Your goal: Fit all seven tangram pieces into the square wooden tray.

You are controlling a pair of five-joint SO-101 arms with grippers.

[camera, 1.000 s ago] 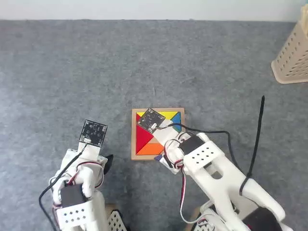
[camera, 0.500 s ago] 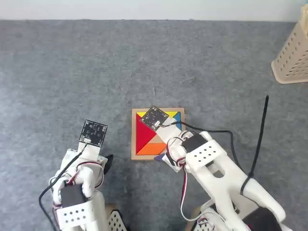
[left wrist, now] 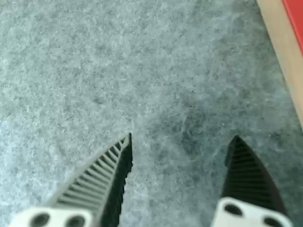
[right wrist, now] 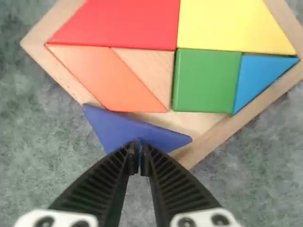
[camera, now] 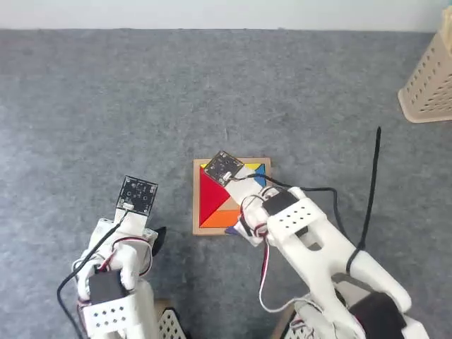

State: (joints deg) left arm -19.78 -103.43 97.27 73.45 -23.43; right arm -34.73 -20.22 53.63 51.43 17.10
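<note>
the left arm's jaws are held spread wide apart over the grey, fuzzy covering of the desk point(left wrist: 94, 61), and that covering is seen in the gap between them. outside the jaws, a strip of the wooden tray point(left wrist: 286, 47) rim is seen, untouched by them. a sliver of a red piece point(left wrist: 297, 12) is laid just inside that rim.
</note>
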